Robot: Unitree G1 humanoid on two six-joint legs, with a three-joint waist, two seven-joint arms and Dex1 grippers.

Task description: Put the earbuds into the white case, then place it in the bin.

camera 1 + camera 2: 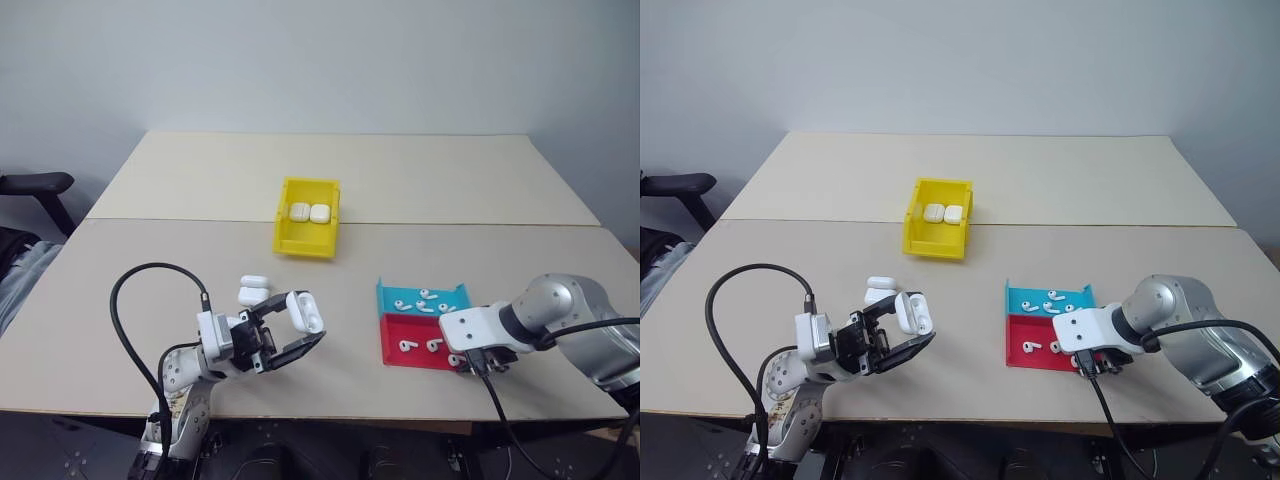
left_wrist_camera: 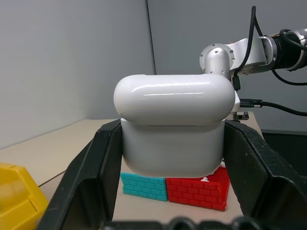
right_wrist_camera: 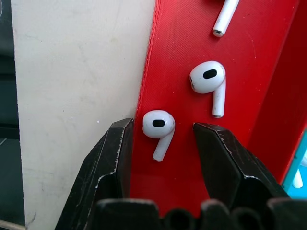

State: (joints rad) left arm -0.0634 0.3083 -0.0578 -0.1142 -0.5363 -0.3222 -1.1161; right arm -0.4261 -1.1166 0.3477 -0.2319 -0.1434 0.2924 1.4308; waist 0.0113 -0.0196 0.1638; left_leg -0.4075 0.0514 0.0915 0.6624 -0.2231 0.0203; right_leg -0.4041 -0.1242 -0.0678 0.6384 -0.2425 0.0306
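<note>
Two claws: left claw (image 1: 300, 330) clamps white case (image 1: 306, 310); right claw (image 3: 160, 139) open, straddling earbud (image 3: 158, 127) in red tray (image 3: 192, 43).

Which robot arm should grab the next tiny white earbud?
The right. Its end effector hangs open over the shallow red plastic tray, fingers either side of a glossy white stemmed earbud. The left end effector is busy, shut on the glossy white rounded case.
</note>
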